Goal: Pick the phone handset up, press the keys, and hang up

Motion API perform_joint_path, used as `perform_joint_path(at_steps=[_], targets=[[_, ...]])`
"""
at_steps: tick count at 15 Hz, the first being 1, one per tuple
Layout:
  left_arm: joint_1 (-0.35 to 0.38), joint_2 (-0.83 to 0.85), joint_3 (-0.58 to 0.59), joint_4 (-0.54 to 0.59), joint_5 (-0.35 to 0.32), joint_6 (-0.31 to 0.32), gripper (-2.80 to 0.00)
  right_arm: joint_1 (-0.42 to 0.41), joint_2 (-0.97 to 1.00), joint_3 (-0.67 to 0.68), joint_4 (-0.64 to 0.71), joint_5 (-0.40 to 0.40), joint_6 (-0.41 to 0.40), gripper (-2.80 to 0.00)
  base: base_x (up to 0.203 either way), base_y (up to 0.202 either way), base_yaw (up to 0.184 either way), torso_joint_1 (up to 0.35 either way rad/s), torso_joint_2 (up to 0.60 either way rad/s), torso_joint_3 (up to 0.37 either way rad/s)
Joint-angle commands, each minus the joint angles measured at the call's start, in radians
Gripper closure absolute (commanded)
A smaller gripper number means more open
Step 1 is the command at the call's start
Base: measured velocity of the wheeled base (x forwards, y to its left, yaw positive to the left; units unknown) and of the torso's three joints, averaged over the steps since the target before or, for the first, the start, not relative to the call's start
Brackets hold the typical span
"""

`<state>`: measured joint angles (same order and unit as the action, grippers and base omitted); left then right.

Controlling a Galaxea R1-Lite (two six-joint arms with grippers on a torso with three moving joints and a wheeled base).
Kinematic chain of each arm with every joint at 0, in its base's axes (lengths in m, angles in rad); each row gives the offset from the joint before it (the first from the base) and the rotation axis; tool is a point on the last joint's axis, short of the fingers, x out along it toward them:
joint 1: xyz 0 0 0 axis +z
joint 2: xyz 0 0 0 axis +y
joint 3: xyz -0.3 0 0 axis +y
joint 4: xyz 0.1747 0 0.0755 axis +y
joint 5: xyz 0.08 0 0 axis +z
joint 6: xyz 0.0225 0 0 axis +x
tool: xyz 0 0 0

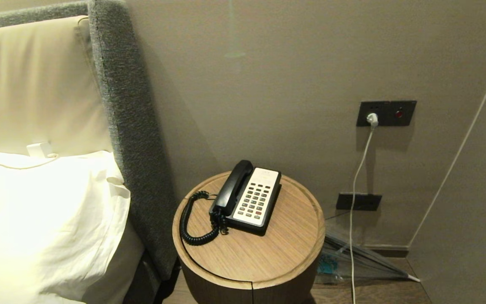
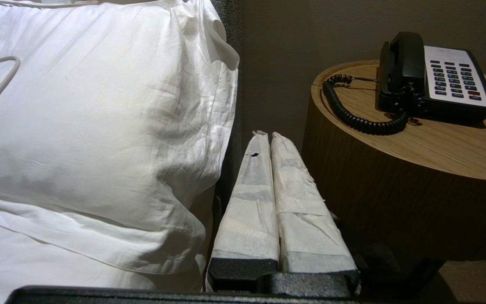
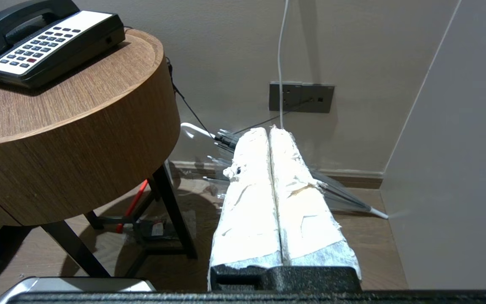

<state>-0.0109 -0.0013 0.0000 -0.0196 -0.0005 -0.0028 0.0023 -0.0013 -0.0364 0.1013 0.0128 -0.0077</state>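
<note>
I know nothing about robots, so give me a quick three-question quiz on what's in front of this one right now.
1. True or false: the phone handset is lifted off the phone base.
2. Multiple choice: the one red button among the keys sits A) in the row nearest the wall, B) in the second row from the robot, C) on the handset.
3. Fill in: the left gripper and right gripper both hang below the round table top with fingers ____.

Key: 1 false, it lies in its cradle; 2 B; 3 shut.
</note>
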Motion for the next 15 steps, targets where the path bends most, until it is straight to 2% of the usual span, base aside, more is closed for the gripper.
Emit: perform_joint_path(at_steps=[1,15], targets=[[0.000,0.001,0.009,0.000,-0.001,0.000,0.00,-0.001,0.000,0.000,0.000,0.001,-0.002,0.00,0.000,0.000,0.000,0.000,0.00,0.000],[0.000,0.001,0.009,0.000,0.000,0.000,0.00,0.001,0.000,0.001,0.000,0.001,-0.002,0.00,0.000,0.000,0.000,0.000,0.00,0.000]])
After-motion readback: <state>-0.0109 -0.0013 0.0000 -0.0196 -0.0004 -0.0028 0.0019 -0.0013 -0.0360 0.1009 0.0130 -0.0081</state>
